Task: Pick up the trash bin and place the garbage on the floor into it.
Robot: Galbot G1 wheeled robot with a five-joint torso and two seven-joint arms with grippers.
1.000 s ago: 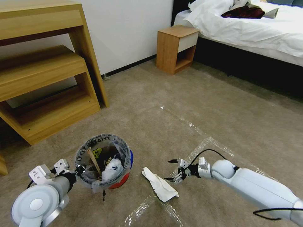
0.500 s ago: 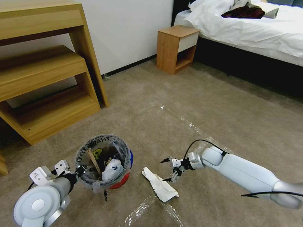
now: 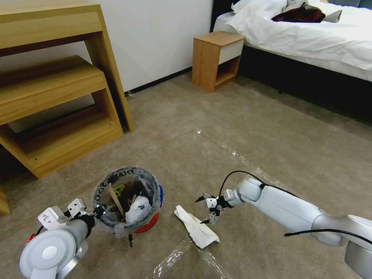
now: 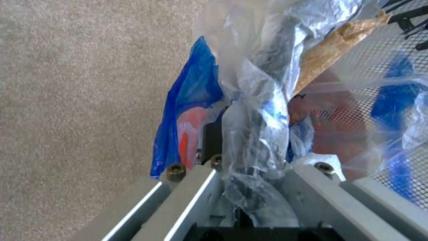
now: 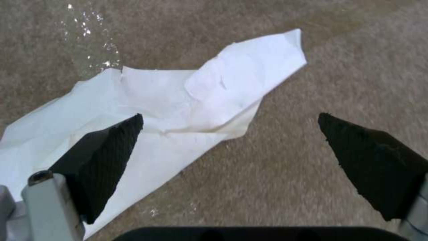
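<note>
The trash bin is a mesh basket with a clear printed liner. It stands on the carpeted floor at the lower left. Inside it are a wooden stick and a white wad. My left gripper is shut on its near rim and liner; the left wrist view has the bag pinched between the fingers. A piece of garbage, a white crumpled paper, lies to the right of the bin. My right gripper hangs open just over the paper's right edge. In the right wrist view one finger pad sits above the paper.
A wooden shelf unit stands at the back left. A nightstand and a bed are at the back right. Shiny tape lines cross the carpet. Open carpet lies ahead and to the right.
My right gripper has moved left and down, from beside the white paper to over its right edge, still open. The left gripper and bin have barely shifted.
</note>
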